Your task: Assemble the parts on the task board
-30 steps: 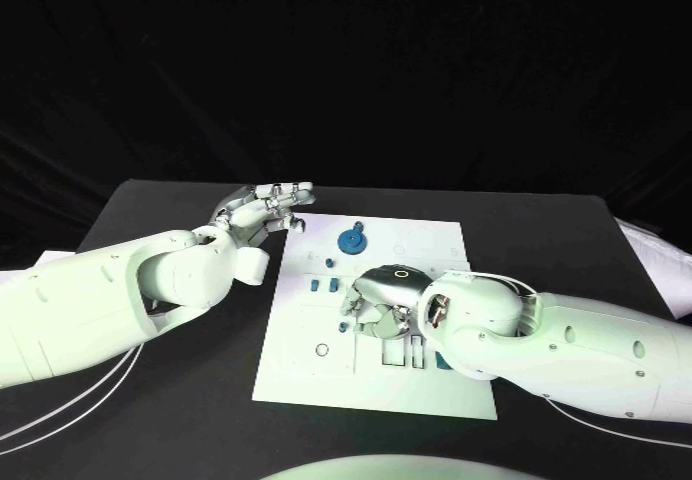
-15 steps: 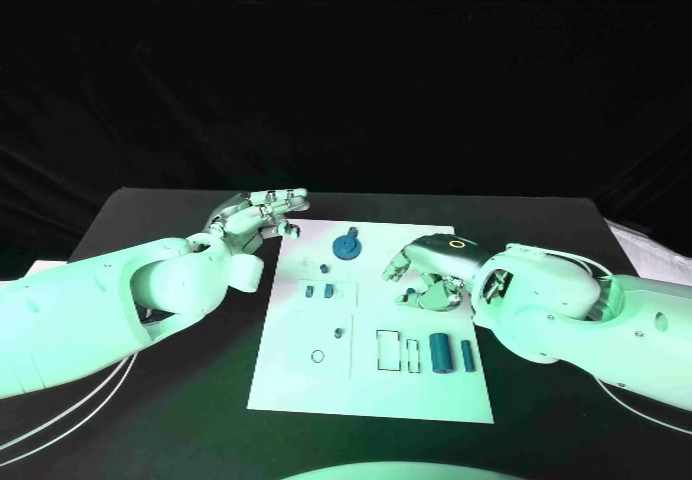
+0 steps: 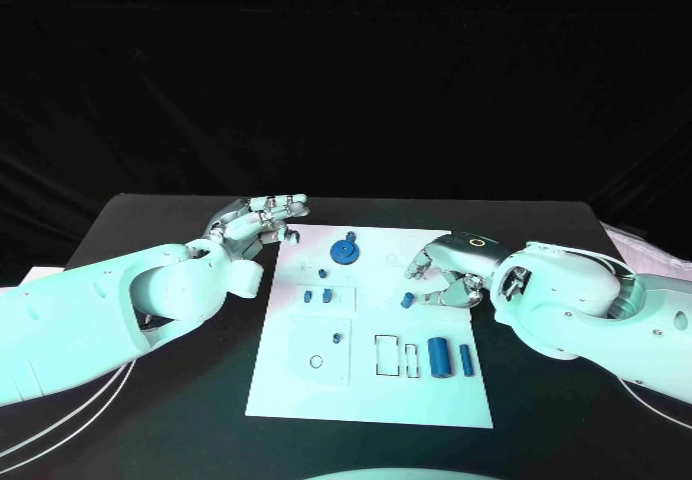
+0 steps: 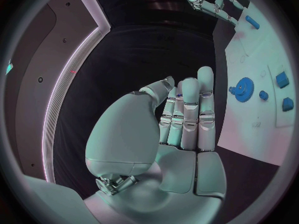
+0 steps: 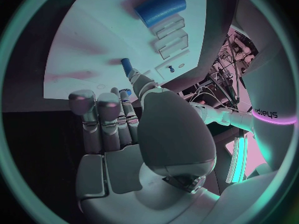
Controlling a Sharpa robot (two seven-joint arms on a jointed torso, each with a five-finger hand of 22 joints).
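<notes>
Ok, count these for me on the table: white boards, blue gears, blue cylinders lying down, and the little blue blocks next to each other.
White board: 1
Blue gear: 1
Blue cylinders lying side by side, one thick and one thin: 2
Little blue blocks: 2
Total: 6

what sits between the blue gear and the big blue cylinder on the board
In the head view, a small blue peg lies on the task board between the blue gear and the large blue cylinder, right by the right hand.
</notes>
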